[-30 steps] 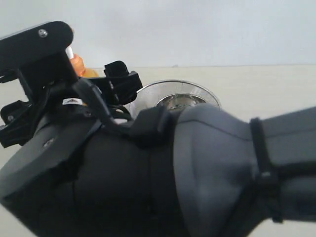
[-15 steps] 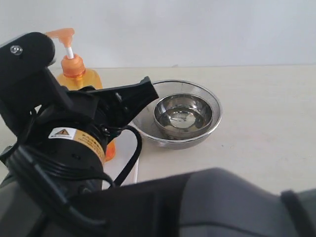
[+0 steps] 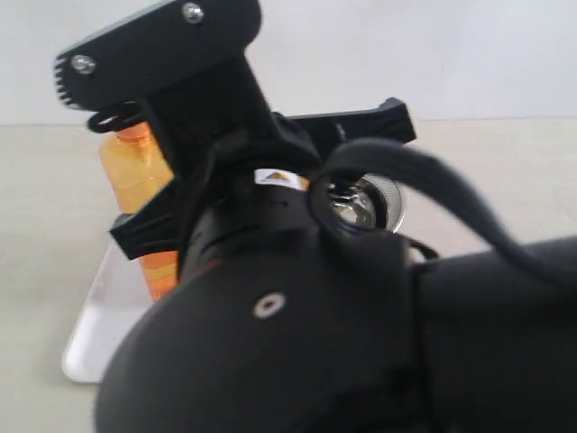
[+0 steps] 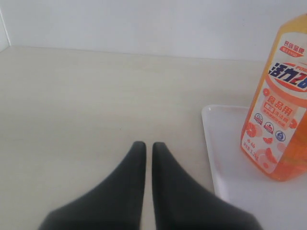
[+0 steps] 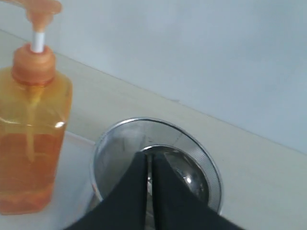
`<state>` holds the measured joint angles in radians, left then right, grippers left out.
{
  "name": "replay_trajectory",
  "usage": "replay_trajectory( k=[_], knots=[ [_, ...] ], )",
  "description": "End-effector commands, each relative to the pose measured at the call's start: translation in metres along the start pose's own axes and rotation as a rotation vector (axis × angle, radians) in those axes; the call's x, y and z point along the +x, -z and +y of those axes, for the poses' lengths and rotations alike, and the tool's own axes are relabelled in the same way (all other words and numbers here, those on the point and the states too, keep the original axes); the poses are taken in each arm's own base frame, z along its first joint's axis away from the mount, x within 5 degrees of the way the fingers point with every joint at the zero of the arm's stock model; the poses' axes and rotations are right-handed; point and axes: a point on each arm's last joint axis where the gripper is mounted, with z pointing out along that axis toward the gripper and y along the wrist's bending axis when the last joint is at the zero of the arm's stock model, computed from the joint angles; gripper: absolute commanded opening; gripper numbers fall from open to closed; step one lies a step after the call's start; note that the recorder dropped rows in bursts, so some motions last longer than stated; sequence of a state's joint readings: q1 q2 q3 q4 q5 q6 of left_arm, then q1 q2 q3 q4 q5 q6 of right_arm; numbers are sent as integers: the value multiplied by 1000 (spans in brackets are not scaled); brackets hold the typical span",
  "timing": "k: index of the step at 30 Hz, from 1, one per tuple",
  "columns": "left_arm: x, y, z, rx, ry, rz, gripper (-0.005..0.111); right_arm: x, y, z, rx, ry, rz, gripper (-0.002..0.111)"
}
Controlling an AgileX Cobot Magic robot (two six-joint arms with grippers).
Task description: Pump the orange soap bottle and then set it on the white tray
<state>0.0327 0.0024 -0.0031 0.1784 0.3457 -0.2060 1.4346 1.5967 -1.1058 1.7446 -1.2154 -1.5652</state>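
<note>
Standing upright on white tray (image 4: 225,158): orange soap bottle (image 4: 280,110), pump (image 5: 39,10) uppermost

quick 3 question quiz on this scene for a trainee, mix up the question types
1. True or false: the orange soap bottle stands upright on the white tray.
2. Multiple choice: the left tool is A) shut on the bottle, B) shut and holding nothing, C) wide open.
3. Fill in: in the right wrist view, the round steel thing just beyond the tips of the shut right tool is a ____.

Key
1. True
2. B
3. strainer bowl
</note>
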Motion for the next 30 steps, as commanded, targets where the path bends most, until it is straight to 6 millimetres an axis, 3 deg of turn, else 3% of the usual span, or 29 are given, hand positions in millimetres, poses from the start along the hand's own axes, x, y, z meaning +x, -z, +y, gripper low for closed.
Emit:
replay_trajectory(
  k=[1, 5, 30],
  knots=[
    [0, 0, 0, 0, 7, -4, 5, 13, -5, -12, 31, 58, 21, 0],
    [0, 0, 0, 0, 7, -4, 5, 21, -5, -13, 34, 85, 31, 0],
    [0, 0, 0, 0, 7, -4, 5, 18, -8, -15, 44, 60, 3, 0]
  ],
)
